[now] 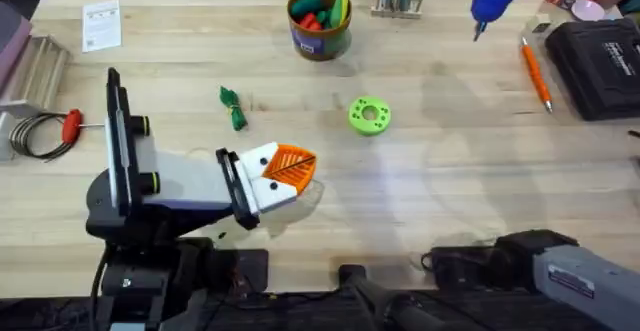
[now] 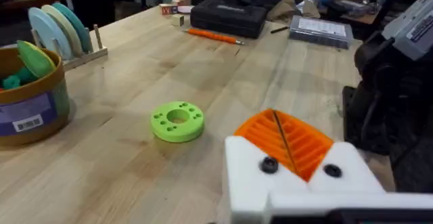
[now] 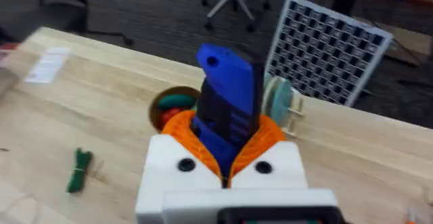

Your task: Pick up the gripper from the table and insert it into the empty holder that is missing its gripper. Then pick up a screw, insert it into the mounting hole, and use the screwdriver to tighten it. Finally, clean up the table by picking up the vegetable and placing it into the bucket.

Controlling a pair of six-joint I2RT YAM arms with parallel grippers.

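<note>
No brand or wording can be read anywhere; the bucket carries a white barcode-like label on its blue-purple side, seen from the left wrist, and a white printed card lies at the far left of the bench, its text too small to make out. The screwdriver is a chunky blue body with a darker ribbed grip panel, pinched between the orange ribbed pads of the right gripper; in the overhead view it hangs above the far right of the bench, its long axis steep and its dark tip pointing down toward the wood. The left gripper rests low over the near-left bench, its jaws pressed together so the two orange pads meet along a thin seam, holding nothing. The vegetable is small, dark green and slim with a knotted leafy end, lying flat on the bench between the bucket and the left gripper, its long axis running roughly away from the arm bases. A round bright-green disc sits to its right, well apart. A thin orange tool lies near a black case at the far right.
</note>
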